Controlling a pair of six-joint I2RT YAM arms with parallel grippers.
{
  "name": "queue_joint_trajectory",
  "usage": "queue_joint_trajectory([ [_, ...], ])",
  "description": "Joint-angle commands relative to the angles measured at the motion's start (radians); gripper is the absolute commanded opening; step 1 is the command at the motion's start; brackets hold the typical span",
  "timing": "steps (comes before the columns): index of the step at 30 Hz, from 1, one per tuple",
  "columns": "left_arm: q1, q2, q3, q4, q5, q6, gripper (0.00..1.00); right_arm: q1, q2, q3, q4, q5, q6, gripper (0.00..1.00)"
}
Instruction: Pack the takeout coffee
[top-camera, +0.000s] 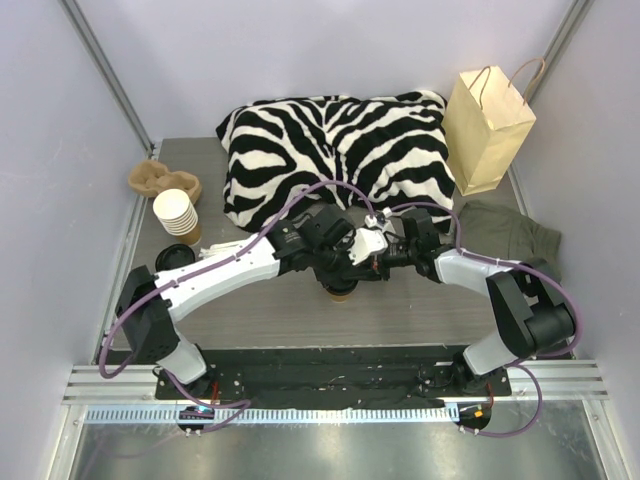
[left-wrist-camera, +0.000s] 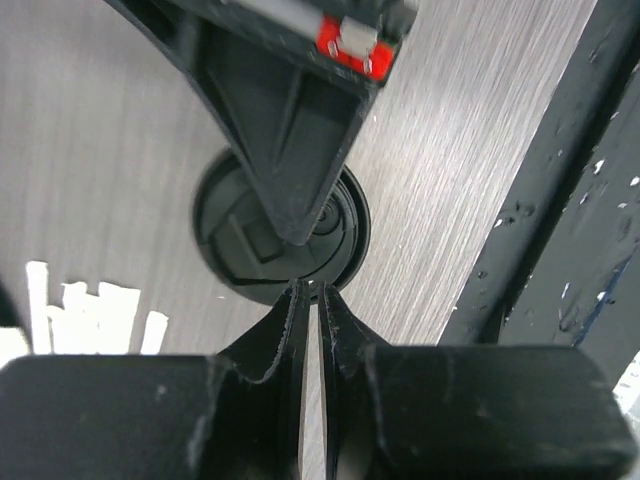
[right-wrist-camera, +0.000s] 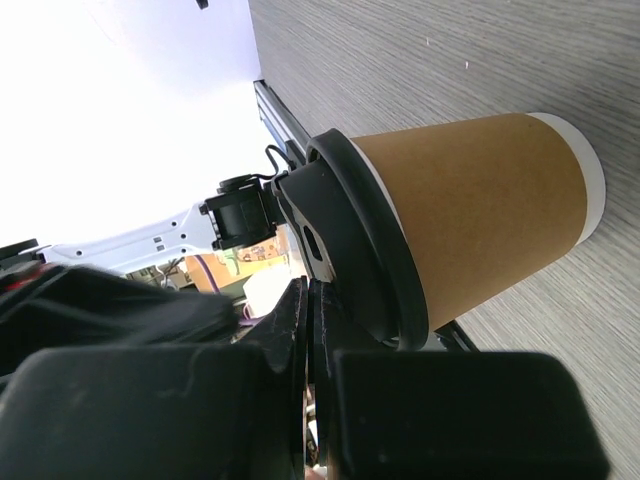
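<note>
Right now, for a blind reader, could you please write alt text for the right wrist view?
A brown paper takeout coffee with a black lid stands on the grey table, shown sideways. The right hand, shut, sits beside the lid's rim.

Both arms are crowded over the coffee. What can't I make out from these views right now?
- Top view: the takeout coffee is nearly all hidden under the arms; only part of its black lid and a bit of its brown wall show.
- Left wrist view: the right gripper covers the middle of the lid; the cup wall is hidden below it.
- Right wrist view: the lid's far rim is out of sight, so its seating is unclear.
- Paper bag: its inside is not visible.
</note>
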Motion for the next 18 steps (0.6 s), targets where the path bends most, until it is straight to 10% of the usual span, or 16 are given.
queue_joint_trajectory([
  [1,-0.001,0.044,-0.061,0.078,0.027,-0.005,0.11,-0.007,0.036,-0.013,-0.009,0.060,-0.014,0.01],
  [18,0.001,0.036,0.037,0.011,0.067,-0.033,0.10,-0.007,0.044,0.003,-0.035,0.060,-0.034,0.01],
])
